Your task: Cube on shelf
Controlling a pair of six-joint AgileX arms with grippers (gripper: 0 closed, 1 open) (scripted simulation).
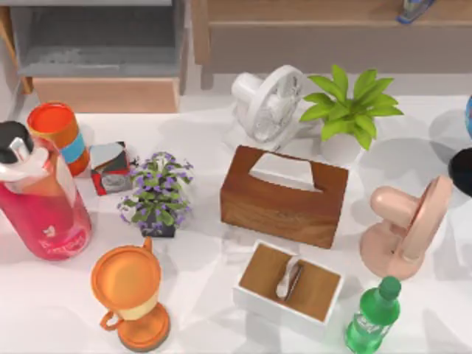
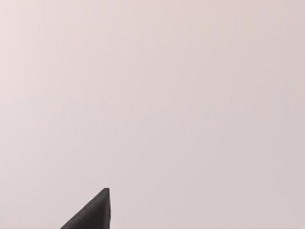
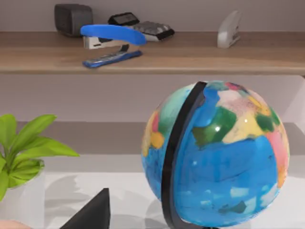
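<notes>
Our left gripper (image 2: 90,217) faces a plain pale surface and our right gripper (image 3: 93,214) faces the globe (image 3: 219,152). We cannot tell if either is open or closed. On the table (image 1: 206,295), at its left side, a red, black and silver cube (image 1: 110,168) stands just beside the purple flower pot (image 1: 156,195). Farther back, the shelf (image 1: 310,11) carries 1 blue stapler (image 3: 112,40).

Wood, plastic and gloss showing across the tabletop (image 1: 206,310)

The shelf (image 3: 190,55) is showing matt wood grain; the tissue box (image 1: 284,195) is looking like smooth dark wood; the globe (image 3: 224,152) is gleaming glossy; the green bottle (image 1: 372,317) is looking like shiny plastic.
</notes>
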